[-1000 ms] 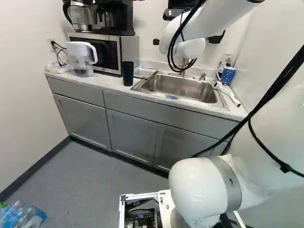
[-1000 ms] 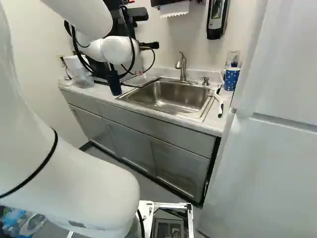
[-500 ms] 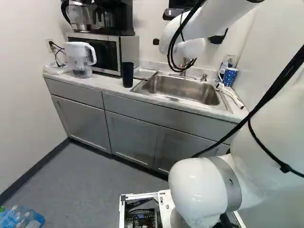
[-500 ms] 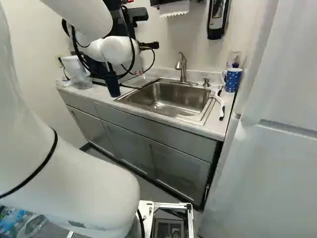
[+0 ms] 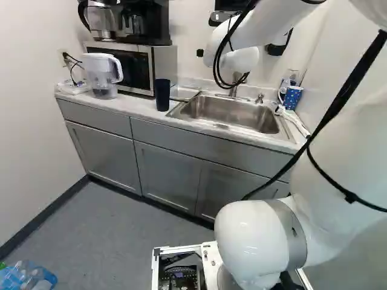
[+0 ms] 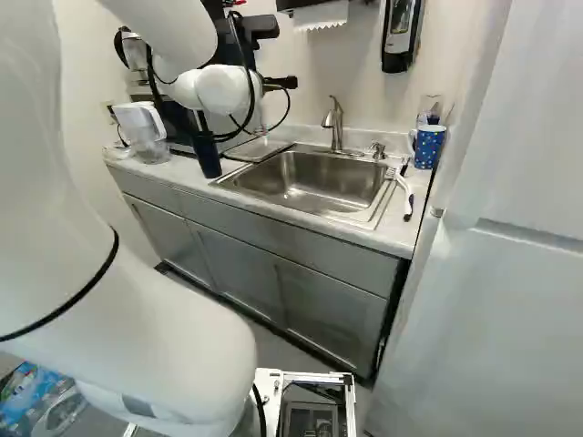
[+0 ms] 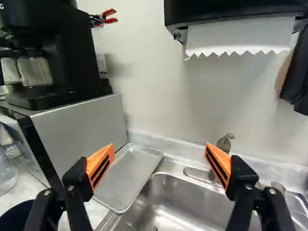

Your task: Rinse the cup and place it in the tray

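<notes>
Dark cup (image 5: 162, 95) upright — mouth up, long axis vertical; orange-padded fingers (image 7: 100, 166) wide apart.

No word, label or number can be read with certainty, the small pale lettering (image 7: 4, 6) on the boxy black plastic coffee machine (image 7: 67, 33) being cut short at the wrist view's edge.

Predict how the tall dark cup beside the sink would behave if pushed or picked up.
The dark cup would likely tip if pushed near its rim, being taller than wide and narrowing towards its base. Once over, it could well roll, since its body looks round. With no handle showing, its plain sides might slip in a loose grasp.
</notes>
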Controlling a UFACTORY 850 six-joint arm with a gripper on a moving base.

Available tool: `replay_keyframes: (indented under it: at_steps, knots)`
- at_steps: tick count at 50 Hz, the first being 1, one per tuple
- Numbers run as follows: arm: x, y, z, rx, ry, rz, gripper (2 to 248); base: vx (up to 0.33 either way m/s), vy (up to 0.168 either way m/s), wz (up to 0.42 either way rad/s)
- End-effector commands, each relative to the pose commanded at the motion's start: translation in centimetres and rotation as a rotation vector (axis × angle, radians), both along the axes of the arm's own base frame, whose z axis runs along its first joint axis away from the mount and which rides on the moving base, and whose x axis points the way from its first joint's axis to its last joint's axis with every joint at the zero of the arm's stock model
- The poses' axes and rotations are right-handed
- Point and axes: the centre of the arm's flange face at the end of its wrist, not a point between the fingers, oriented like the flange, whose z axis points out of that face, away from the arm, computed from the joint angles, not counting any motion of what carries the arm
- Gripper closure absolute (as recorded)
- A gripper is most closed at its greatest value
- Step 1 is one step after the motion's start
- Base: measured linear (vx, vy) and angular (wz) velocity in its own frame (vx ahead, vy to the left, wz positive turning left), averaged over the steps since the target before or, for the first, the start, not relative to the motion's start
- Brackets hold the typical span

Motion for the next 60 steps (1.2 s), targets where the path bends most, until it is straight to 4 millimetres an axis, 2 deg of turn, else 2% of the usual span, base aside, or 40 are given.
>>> replay_keyframes:
  at_steps: [60]
  knots:
    - [10.8, -5.9, -1.5, 0.111, 0.132, -0.138, 3, 0.0, 0.0, 0.0]
